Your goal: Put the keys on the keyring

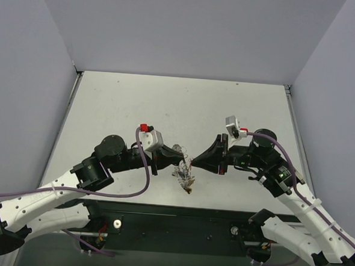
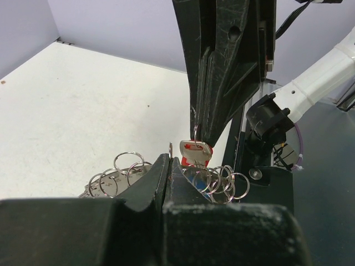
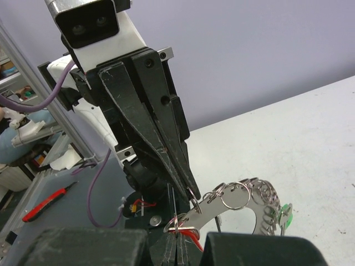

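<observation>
No legible text, label, brand name, number or sign appears on any surface in these views.

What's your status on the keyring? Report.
Left claw shut on keyring. Right claw shut on red key, tip to tip. Keyring between them.

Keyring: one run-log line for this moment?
left gripper: shut on keyring | right gripper: shut on red key | grippers tip to tip over table | threading: cannot tell
</observation>
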Robot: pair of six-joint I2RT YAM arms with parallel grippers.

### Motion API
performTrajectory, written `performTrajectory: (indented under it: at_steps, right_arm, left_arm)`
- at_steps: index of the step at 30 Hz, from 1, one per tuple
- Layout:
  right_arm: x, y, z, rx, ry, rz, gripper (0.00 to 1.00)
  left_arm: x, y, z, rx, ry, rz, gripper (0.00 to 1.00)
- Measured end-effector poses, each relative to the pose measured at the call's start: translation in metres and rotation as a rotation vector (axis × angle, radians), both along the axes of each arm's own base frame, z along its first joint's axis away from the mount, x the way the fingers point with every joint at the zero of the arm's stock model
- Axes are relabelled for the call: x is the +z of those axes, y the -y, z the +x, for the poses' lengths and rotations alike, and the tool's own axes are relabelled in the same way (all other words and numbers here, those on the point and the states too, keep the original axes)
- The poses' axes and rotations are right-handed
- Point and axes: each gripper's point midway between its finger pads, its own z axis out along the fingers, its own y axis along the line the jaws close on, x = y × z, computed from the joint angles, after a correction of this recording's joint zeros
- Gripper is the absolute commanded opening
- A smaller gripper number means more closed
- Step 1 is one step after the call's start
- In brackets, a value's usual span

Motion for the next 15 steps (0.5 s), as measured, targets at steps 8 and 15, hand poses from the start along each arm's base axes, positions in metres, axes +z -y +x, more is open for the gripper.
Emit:
performTrajectory:
  at_steps: [8,15]
  right_arm:
    - [0.003,-0.004,0.012,-0.044,0.027,-0.012,0.00]
    - [-0.005,-0.005,0.019,-0.073,0.021,-0.040,0.00]
  left_arm:
    - [-0.003,0.002,0.001,0.000,-0.013,0.006,0.00]
    - [-0.003,0.002,0.002,0.004,-0.014,0.006,0.00]
